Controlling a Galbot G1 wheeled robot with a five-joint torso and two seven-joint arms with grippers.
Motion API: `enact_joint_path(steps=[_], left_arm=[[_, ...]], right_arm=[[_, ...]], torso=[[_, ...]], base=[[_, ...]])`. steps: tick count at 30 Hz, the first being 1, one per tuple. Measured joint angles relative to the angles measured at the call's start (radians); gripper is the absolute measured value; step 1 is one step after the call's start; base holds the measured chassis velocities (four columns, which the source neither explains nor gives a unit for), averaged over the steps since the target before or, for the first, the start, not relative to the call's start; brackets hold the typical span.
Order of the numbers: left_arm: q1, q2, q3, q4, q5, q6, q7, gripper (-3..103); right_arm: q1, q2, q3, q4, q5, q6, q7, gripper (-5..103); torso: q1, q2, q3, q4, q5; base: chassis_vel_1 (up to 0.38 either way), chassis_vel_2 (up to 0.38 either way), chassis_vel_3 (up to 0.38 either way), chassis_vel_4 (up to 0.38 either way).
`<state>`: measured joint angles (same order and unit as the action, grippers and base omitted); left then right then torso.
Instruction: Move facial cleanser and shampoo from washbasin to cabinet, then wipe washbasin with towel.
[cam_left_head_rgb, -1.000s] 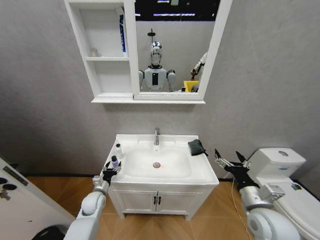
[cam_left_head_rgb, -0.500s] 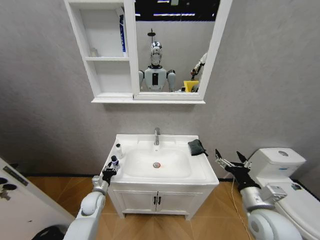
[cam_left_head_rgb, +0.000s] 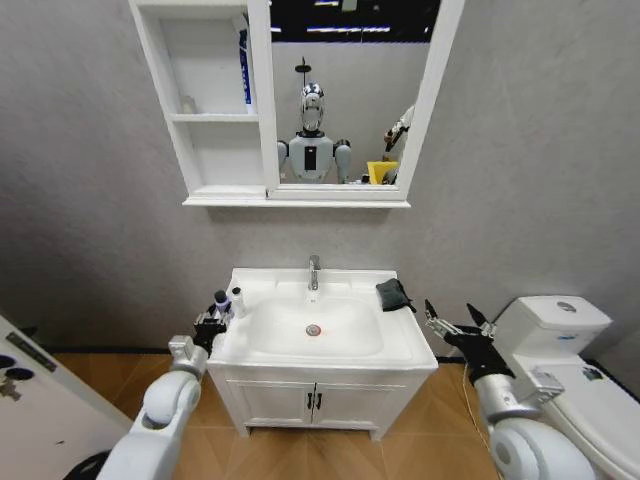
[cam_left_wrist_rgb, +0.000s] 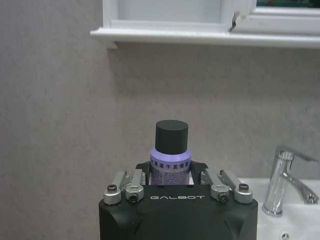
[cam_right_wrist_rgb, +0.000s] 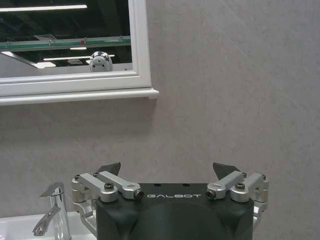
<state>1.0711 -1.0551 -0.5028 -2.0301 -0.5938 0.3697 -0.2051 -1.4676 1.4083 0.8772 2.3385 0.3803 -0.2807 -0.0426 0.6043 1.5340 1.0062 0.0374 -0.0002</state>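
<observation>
My left gripper (cam_left_head_rgb: 214, 322) is shut on a small purple bottle with a black cap, the shampoo (cam_left_head_rgb: 221, 299), held upright just off the left edge of the white washbasin (cam_left_head_rgb: 395, 350). In the left wrist view the bottle (cam_left_wrist_rgb: 171, 152) stands between the fingers, below the cabinet's bottom ledge. A white bottle, the facial cleanser (cam_left_head_rgb: 238, 301), stands on the basin's left rim close beside it. The black towel (cam_left_head_rgb: 394, 294) lies bunched on the back right rim. My right gripper (cam_left_head_rgb: 456, 327) hovers open off the basin's right edge. The white cabinet (cam_left_head_rgb: 175, 140) hangs above left.
A chrome tap (cam_left_head_rgb: 314, 271) stands at the basin's back, and a mirror (cam_left_head_rgb: 350, 90) joins the cabinet. The white toilet (cam_left_head_rgb: 556, 325) sits close to my right arm. The two-door vanity (cam_left_head_rgb: 315, 400) carries the basin. A white panel (cam_left_head_rgb: 40, 400) stands at the lower left.
My left gripper has lifted the purple bottle from the basin's front left corner, up and slightly left, to beside the white bottle. The right gripper barely moved.
</observation>
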Motion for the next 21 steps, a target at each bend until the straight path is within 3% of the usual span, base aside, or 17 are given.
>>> enact_joint_path(steps=[1,3,4,6,9,11,15,17,21], left_arm=[[0.0,0.0,0.0,0.0,0.0,0.0,0.0,42],[-0.077,0.096,-0.009,-0.034,-0.13,0.062,-0.049,42],[-0.077,0.096,-0.009,-0.034,-0.13,0.062,-0.049,42],[-0.178,0.197,-0.011,-0.037,-0.234,0.112,-0.07,42],[-0.223,0.23,-0.01,-0.03,-0.263,0.126,-0.074,42],[-0.333,0.298,0.008,0.0,-0.331,0.153,-0.08,42],[-0.432,0.34,0.036,0.03,-0.386,0.174,-0.084,42],[-0.538,0.37,0.069,0.068,-0.433,0.196,-0.085,42],[-0.654,0.394,0.111,0.118,-0.457,0.212,-0.074,42]], right_arm=[[0.0,0.0,0.0,0.0,0.0,0.0,0.0,100],[0.0,0.0,-0.002,-0.005,-0.003,0.0,-0.003,100],[0.0,0.0,-0.002,-0.005,-0.003,0.0,-0.003,100],[-0.003,0.0,-0.004,-0.01,-0.007,0.0,-0.008,100],[-0.004,0.0,-0.006,-0.01,-0.009,0.0,-0.01,100],[-0.004,-0.003,-0.01,-0.01,-0.016,0.0,-0.012,100],[0.0,-0.006,-0.013,-0.013,-0.022,0.0,-0.013,100],[0.005,-0.006,-0.016,-0.021,-0.033,0.0,-0.013,100],[0.008,-0.002,-0.017,-0.028,-0.045,0.0,-0.013,100]], torso=[[0.0,0.0,0.0,0.0,0.0],[0.0,0.0,0.0,-0.0001,0.0001],[0.0,0.0,0.0,-0.0001,0.0001],[0.0,0.0,0.0,-0.0001,-0.0002],[0.0,0.0,0.0,-0.0002,0.0004],[0.0,0.0,0.0,-0.0001,-0.0003],[0.0,0.0,0.0,-0.0001,0.0001],[0.0,0.0,0.0,-0.0001,-0.0002],[0.0,0.0,0.0,-0.0001,0.0002]], base=[[0.0,0.0,0.0,0.0],[0.0,0.0,0.0,0.0],[0.0,0.0,0.0,0.0],[0.0,0.0,0.0,0.0],[0.0,0.0,0.0,0.0],[0.0,0.0,0.0,0.0],[0.0,0.0,0.0,0.0],[0.0,0.0,0.0,0.0],[0.0,0.0,0.0,0.0]])
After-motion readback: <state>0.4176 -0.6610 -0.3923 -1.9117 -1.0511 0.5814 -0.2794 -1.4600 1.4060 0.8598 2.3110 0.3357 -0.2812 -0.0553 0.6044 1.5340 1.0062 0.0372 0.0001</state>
